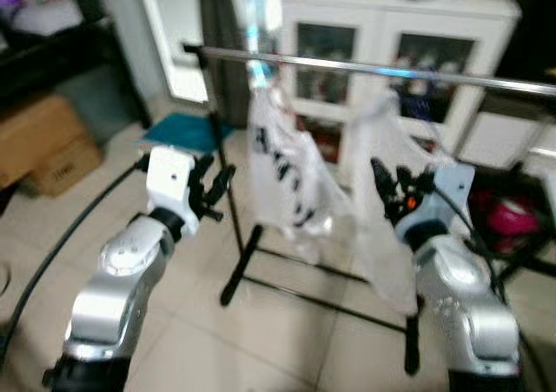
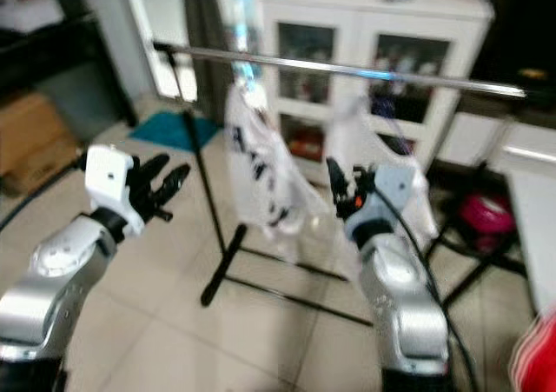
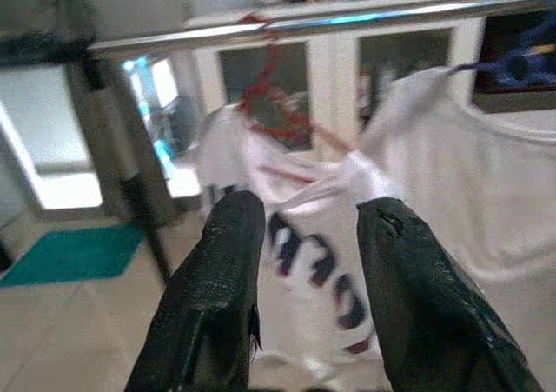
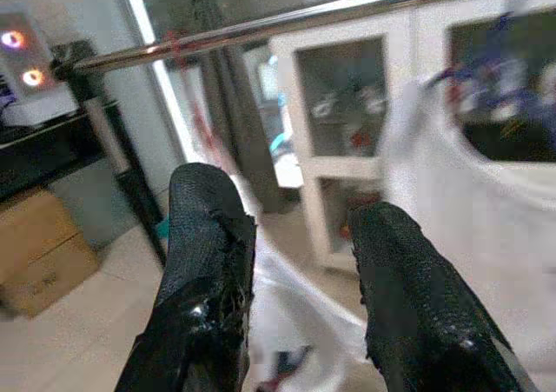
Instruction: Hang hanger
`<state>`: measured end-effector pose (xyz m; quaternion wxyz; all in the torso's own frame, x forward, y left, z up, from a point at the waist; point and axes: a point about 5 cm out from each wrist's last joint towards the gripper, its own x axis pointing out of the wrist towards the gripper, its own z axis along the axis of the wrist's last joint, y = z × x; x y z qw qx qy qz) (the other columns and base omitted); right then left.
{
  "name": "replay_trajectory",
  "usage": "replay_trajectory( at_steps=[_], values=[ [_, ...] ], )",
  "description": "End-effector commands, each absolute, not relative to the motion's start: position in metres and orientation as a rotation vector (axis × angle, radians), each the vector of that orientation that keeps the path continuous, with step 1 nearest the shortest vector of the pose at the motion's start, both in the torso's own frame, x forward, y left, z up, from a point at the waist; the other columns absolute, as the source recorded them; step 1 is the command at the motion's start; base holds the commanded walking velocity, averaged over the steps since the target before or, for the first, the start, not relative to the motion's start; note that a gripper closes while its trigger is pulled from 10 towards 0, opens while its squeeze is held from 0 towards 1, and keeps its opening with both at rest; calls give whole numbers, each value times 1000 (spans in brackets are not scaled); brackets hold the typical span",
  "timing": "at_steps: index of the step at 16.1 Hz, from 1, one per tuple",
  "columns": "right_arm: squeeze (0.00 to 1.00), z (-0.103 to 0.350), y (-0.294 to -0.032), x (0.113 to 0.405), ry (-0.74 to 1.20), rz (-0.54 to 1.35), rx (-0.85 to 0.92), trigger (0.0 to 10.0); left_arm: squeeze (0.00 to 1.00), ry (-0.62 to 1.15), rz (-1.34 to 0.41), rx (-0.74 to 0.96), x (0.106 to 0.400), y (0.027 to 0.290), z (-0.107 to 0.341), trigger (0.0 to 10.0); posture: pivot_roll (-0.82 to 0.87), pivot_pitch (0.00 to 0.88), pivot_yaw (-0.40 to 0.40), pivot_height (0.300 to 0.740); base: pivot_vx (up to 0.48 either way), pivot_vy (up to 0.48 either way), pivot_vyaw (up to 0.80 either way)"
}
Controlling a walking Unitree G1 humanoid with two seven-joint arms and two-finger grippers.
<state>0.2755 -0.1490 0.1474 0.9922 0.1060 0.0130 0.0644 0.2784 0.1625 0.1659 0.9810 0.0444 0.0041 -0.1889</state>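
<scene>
Red hanger (image 3: 276, 118) hooked on rail (image 3: 347, 23), hanging down w/ shirt.

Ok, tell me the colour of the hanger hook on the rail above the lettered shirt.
Red hanger hook, clearest in the left wrist view, looped over the metal rail.

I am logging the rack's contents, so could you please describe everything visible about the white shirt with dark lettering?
The white shirt with dark lettering hangs from the silver rail near its left end, on what looks like a red hanger. The fabric looks thin and limp and drapes loosely toward the floor. A second white garment hangs to its right. Neither gripper touches it.
</scene>
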Motion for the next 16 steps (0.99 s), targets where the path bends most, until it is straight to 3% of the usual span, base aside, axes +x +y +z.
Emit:
replay_trajectory(
  at_steps=[1, 4, 7, 12, 13, 14, 16],
  values=[
    [0, 157, -152, 276, -14, 135, 222, 10000, 0, 0, -409, 96, 279, 159, 168, 10000, -51, 0, 49, 740, 352, 0, 0],
    [0, 159, -144, 275, -18, 215, 144, 10000, 0, 2, -420, 107, 278, 157, 167, 10000, -50, 0, 49, 740, 356, 0, 0],
    [0, 162, -140, 274, -33, 268, 112, 10000, 0, 2, -425, 114, 276, 157, 167, 10000, -43, 0, 43, 740, 347, 0, 706],
    [0, 185, -163, 276, -142, 201, 92, 10000, 0, 25, -538, 156, 268, 148, 162, 10000, -38, 0, 46, 740, 185, 0, 0],
    [55, 189, -168, 278, -144, 182, 65, 10000, 0, 47, -578, 179, 266, 147, 159, 10000, -38, 0, 46, 740, 0, 0, 0],
    [1000, 191, -173, 279, -137, 158, 49, 10000, 0, 60, -622, 185, 264, 146, 158, 10000, -39, 0, 48, 740, 0, 0, 0],
    [1000, 191, -183, 280, -84, 140, -20, 10000, 0, 98, -741, 189, 257, 144, 155, 10000, -43, 0, 53, 740, 0, 0, 0]
  ],
)
